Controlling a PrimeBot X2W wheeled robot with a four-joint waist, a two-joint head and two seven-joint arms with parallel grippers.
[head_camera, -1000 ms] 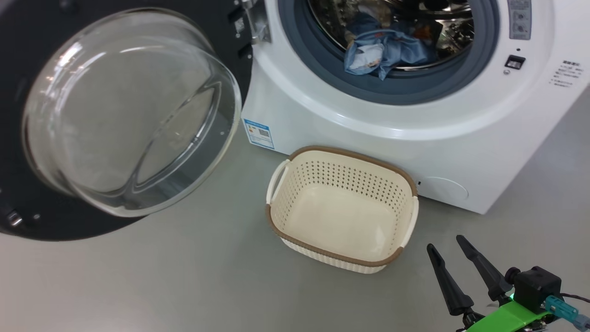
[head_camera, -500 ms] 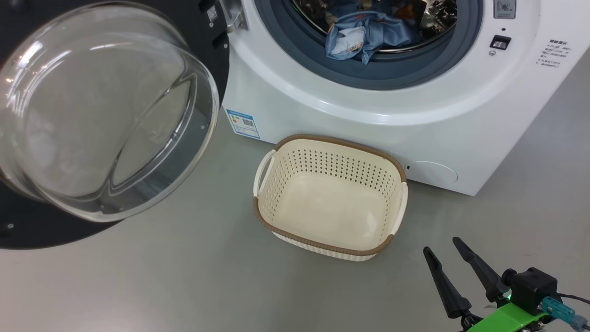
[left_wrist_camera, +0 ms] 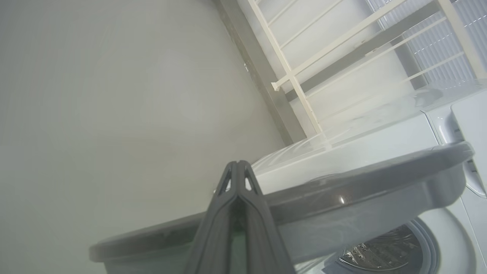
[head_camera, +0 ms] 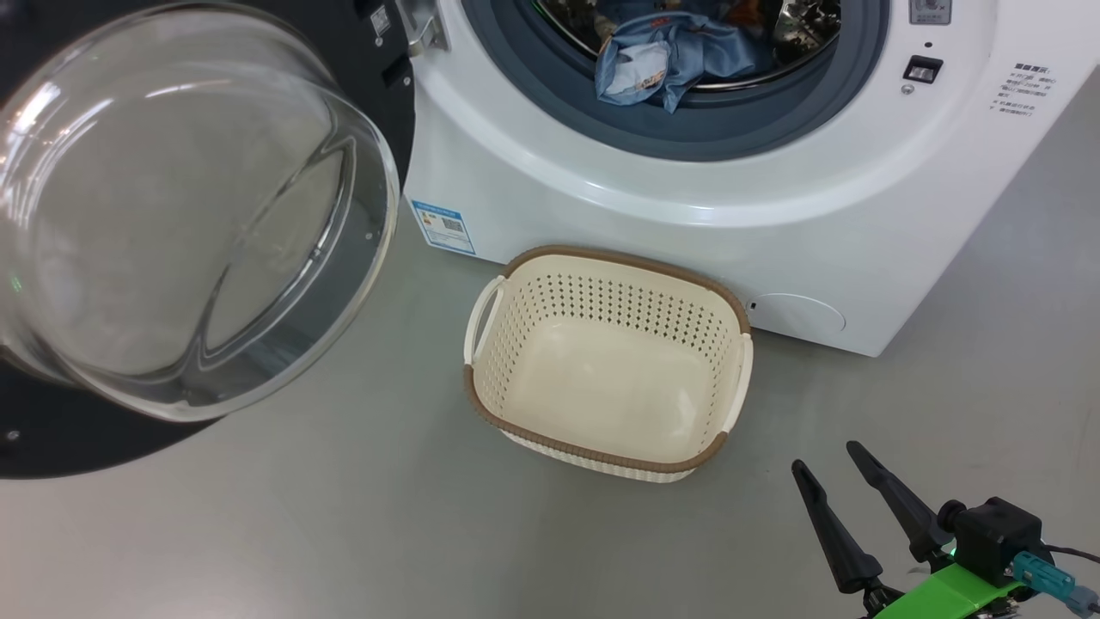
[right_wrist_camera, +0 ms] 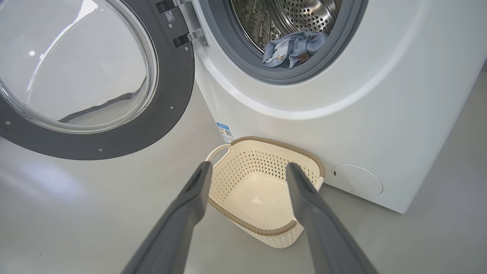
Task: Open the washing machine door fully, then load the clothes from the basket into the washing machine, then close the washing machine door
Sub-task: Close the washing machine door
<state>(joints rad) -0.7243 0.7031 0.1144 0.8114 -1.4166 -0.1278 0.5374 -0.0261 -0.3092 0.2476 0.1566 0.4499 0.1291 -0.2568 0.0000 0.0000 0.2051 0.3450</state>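
Background railing (left_wrist_camera: 291,77) shows in left wrist view; head view shows the clothes (head_camera: 666,60).

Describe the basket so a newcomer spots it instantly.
Find the big white washing machine; on the grey floor just in front of it, below its open mouth, stands the basket. It is cream, perforated, brown-rimmed and empty, whereas the blue clothes lie in the machine.

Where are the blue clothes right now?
The clothes are in the washing machine, at the front of its drum just behind the grey gasket, top middle of the head view, above the basket.
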